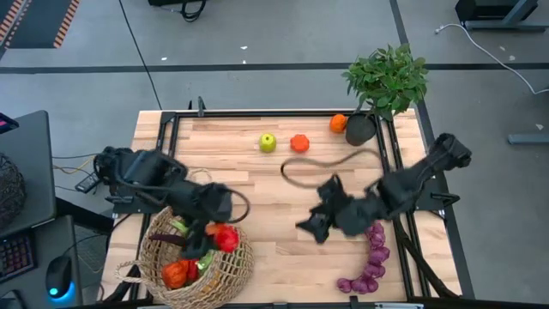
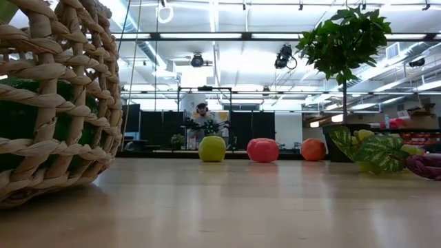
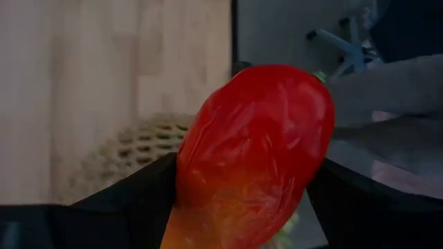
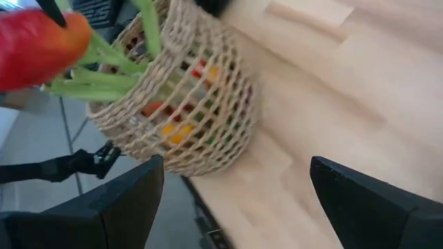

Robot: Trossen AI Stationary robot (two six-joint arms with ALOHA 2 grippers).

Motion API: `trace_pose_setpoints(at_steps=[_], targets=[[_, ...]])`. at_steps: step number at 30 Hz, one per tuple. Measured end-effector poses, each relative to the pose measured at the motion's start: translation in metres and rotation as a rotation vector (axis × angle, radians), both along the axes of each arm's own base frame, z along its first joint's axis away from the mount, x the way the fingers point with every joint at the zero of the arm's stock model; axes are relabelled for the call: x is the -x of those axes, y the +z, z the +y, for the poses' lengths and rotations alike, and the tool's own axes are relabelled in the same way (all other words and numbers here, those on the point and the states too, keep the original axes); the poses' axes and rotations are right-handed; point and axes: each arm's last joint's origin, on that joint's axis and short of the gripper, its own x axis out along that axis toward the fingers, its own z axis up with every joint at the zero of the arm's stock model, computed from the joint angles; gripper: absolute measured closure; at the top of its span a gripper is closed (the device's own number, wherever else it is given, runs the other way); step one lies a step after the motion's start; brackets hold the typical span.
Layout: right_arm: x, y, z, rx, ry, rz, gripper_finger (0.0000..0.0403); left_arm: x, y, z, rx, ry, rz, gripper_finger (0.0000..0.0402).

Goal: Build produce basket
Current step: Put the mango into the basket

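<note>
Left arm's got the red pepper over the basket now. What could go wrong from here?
1. The basket already looks full; released from the left gripper, the red pepper may roll off the pile onto the table.
2. The basket sits at the table's front corner, so a nudge could push it off.

Two dark, near-black arms on show, left arm [image 1: 146, 172] and right arm [image 1: 412, 184], both built of chunky, blocky segments with rounded joint housings. A thin dark cable loops off each one. In the wrist views the fingers [image 4: 360, 200] are broad, matte-black wedges with plain flat faces.
</note>
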Motion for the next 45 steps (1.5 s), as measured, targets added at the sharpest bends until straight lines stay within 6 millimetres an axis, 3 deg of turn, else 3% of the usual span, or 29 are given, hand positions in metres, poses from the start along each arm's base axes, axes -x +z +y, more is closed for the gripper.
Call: trace_pose_setpoints(at_steps=[8,15,20,26,32,39,45], targets=[[-0.015,-0.028,0.055,-0.053,0.014,-0.052,0.0037,0.039,0.013,-0.026,0.1,-0.017,0.027,0.0102],[-0.022,-0.033,0.068,-0.09,0.052,-0.091,0.0037,0.07,0.016,-0.054,0.113,-0.088,0.038,0.0104],[-0.024,-0.022,0.079,-0.104,0.145,-0.195,0.0037,0.071,0.011,-0.064,-0.038,-0.031,-0.085,0.0105],[-0.015,-0.014,0.097,-0.105,0.26,-0.279,0.0037,0.064,-0.023,-0.061,-0.173,0.079,-0.008,0.0106],[-0.004,-0.015,0.108,-0.095,0.341,-0.26,0.0037,0.08,-0.065,-0.047,-0.189,0.14,0.213,0.0106],[0.0,-0.016,0.112,-0.091,0.372,-0.245,0.0037,0.102,-0.086,-0.02,-0.125,0.343,0.357,0.0101],[-0.001,-0.016,0.111,-0.076,0.337,-0.256,0.0037,0.104,-0.092,-0.019,-0.158,0.251,0.354,0.0088]])
